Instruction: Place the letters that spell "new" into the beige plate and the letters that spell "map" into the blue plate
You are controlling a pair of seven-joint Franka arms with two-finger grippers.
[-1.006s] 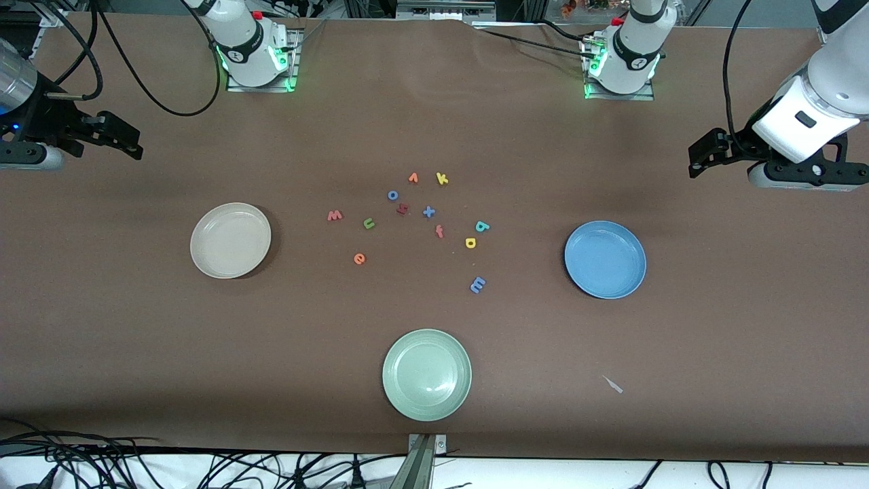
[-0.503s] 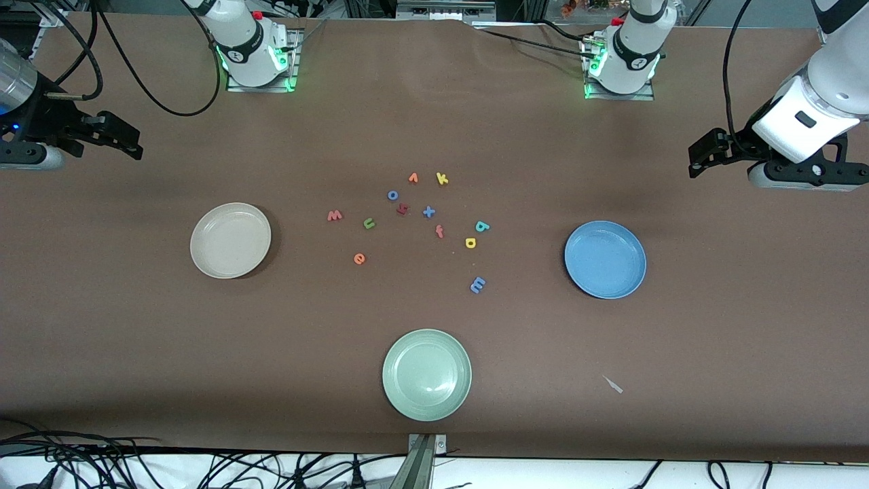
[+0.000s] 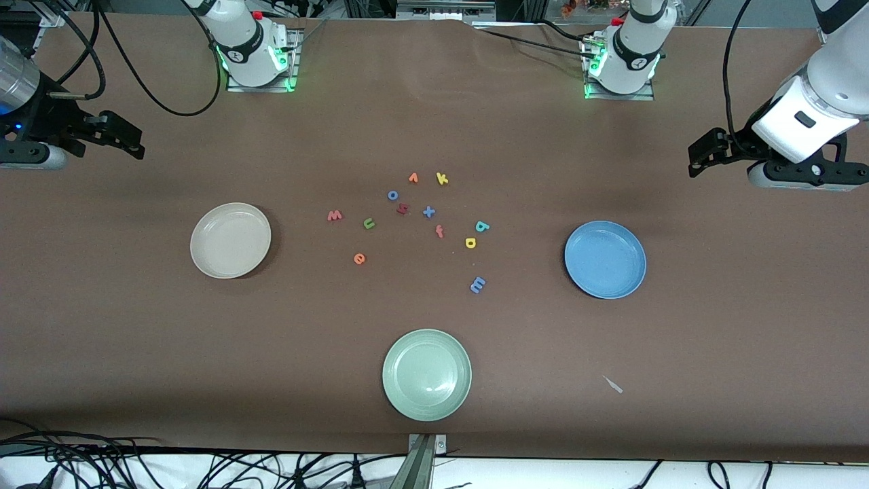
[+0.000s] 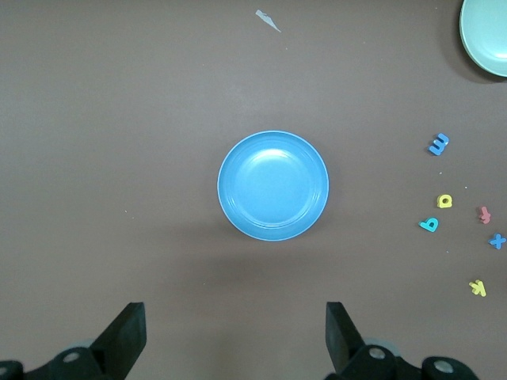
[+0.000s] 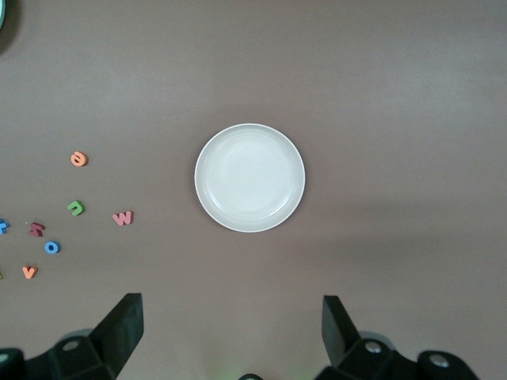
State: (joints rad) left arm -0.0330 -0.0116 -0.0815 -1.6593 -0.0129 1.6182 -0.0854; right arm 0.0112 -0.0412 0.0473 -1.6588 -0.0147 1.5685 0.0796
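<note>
Pale green plate (image 3: 426, 374) sits nearest the front camera, not needed. Farther up, blue m (image 3: 478, 284), orange e (image 3: 359, 258), yellow a (image 3: 470, 242), teal p (image 3: 481, 226), green n (image 3: 368, 223) and pink w (image 3: 335, 216) lie loose on the surface, between beige plate (image 3: 230, 240) and blue plate (image 3: 605, 259); both plates bare. No letter sorted yet, so step 1 is judged pending. Right gripper (image 3: 125, 139) and left gripper (image 3: 706, 153) are held wide, empty, above the surface ends. Next: a descent onto one letter w/ a fine pinch.

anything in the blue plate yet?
No, the blue plate is bare in the front view; the blue m lies on the table between it and the other letters.
</note>
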